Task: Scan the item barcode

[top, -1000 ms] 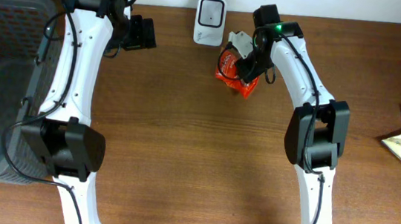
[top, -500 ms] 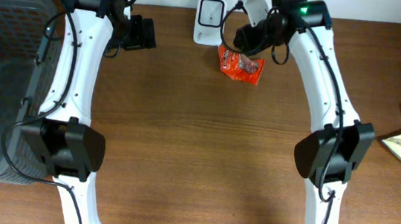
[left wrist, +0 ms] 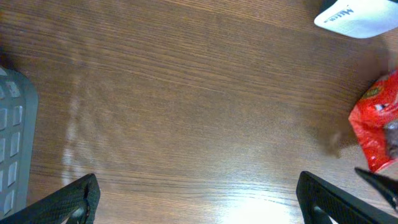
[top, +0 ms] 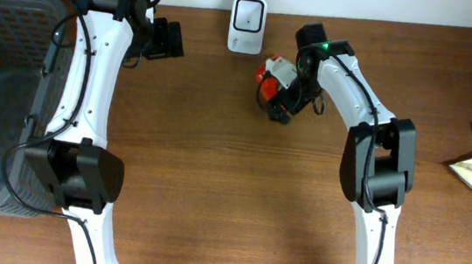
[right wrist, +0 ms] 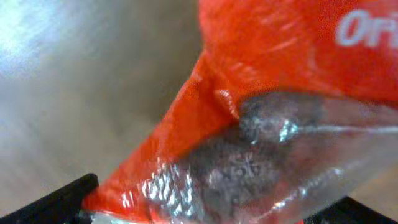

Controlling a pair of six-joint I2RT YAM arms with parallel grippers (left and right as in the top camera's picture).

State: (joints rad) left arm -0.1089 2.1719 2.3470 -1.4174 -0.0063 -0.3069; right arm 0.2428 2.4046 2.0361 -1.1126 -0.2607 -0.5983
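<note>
Right wrist view: the right gripper (right wrist: 205,206) stands wide astride the packet (right wrist: 273,87), lower frame. Best close squarely, leaving the printed face uncovered. Overhead, the packet lies below-right of the scanner (top: 248,13), top centre. The left gripper (left wrist: 202,199) is wide, empty.

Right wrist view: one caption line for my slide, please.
Open right claw straddling a red snack bag, wooden table behind.

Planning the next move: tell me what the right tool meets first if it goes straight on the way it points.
The red snack bag: it fills the view right ahead of the open right tool.
</note>
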